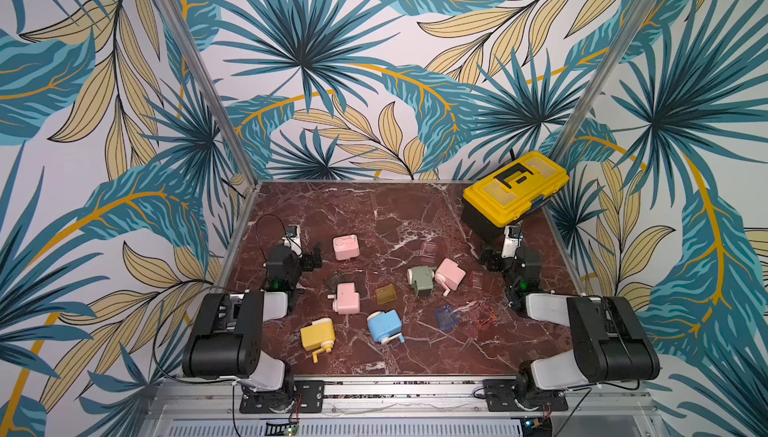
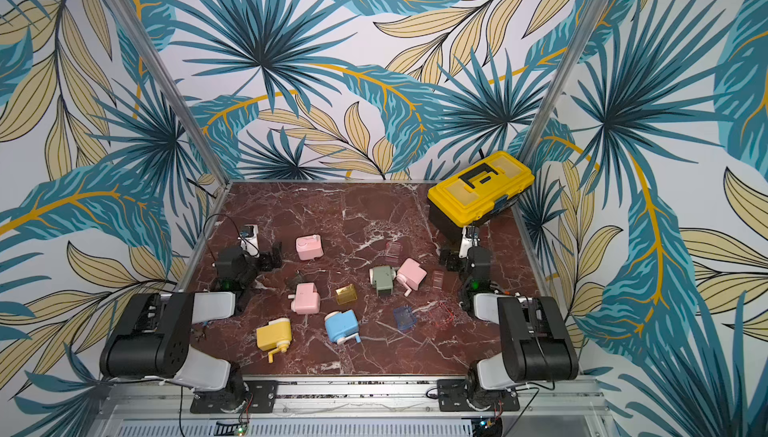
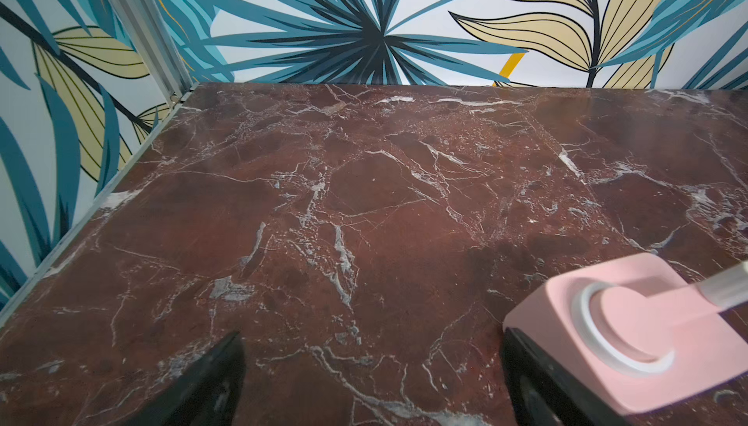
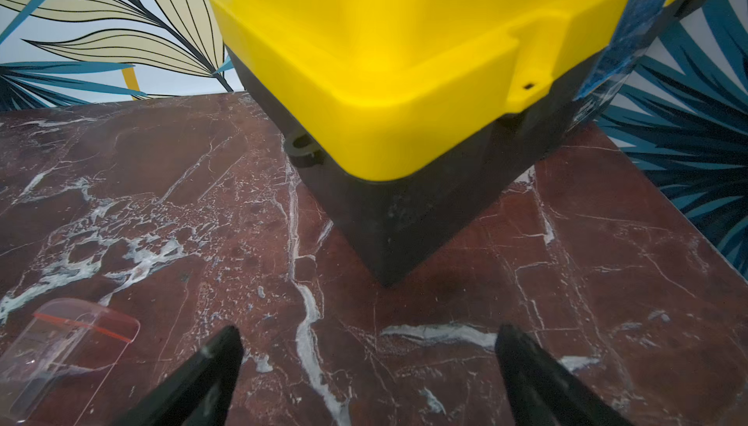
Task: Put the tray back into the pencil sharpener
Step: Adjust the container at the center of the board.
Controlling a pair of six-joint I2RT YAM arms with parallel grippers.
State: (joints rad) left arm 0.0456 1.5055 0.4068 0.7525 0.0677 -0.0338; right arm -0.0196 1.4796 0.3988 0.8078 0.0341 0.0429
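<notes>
Several pencil sharpeners lie on the marble table: a blue one (image 1: 384,326), a yellow one (image 1: 318,335), a green one (image 1: 422,279) and three pink ones, one at the back left (image 1: 345,246). Loose trays lie among them: a yellow tray (image 1: 385,293), a blue tray (image 1: 446,317), and clear red-edged ones (image 1: 482,313). My left gripper (image 1: 311,256) is open and empty beside the back pink sharpener (image 3: 631,335). My right gripper (image 1: 490,258) is open and empty, with a clear tray (image 4: 69,347) lying off to its side.
A yellow and black toolbox (image 1: 515,194) stands at the back right corner, close in front of my right gripper (image 4: 368,371). Patterned walls and metal posts close in the table (image 1: 374,214) on three sides. Both arm bases sit at the front edge.
</notes>
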